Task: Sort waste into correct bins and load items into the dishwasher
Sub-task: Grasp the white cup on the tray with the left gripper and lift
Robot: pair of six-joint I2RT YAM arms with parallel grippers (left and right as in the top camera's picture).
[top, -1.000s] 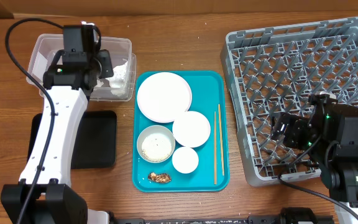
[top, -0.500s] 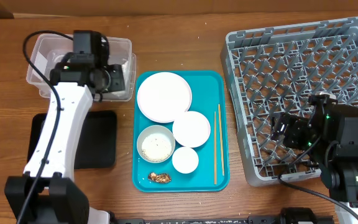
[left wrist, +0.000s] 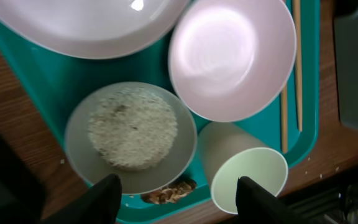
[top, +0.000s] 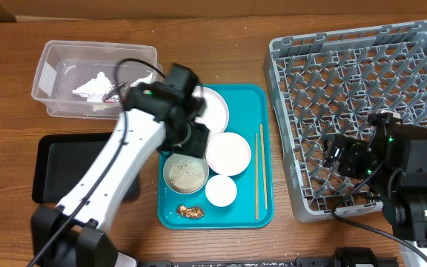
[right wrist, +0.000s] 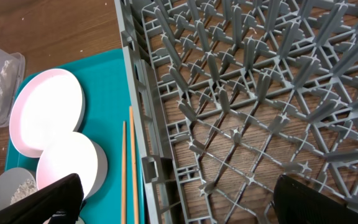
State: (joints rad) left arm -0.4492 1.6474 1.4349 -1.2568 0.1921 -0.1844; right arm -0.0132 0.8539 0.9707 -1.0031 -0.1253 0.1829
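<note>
A teal tray [top: 250, 100] carries a large white plate [top: 217, 111], a smaller white dish [top: 230, 153], a bowl of rice [top: 185, 174], a white cup [top: 221, 191], a brown food scrap [top: 190, 212] and chopsticks [top: 259, 174]. My left gripper [top: 193, 139] hovers over the tray, open and holding nothing. In its wrist view the gripper [left wrist: 179, 202] spans the rim of the rice bowl [left wrist: 132, 134], the scrap [left wrist: 169, 194] and the cup [left wrist: 247, 177]. My right gripper [right wrist: 185, 202] is open and empty above the left edge of the grey dish rack [right wrist: 247, 93].
A clear bin [top: 58, 59] at the back left holds crumpled waste [top: 95, 85]. A black tray [top: 73, 163] lies in front of it, partly under my left arm. The dish rack [top: 362, 74] fills the right side, with no dishes in it.
My left gripper opened over the clear bin, then swung right and forward to the tray. The crumpled waste now lies uncovered in the bin. The right arm has not moved.
</note>
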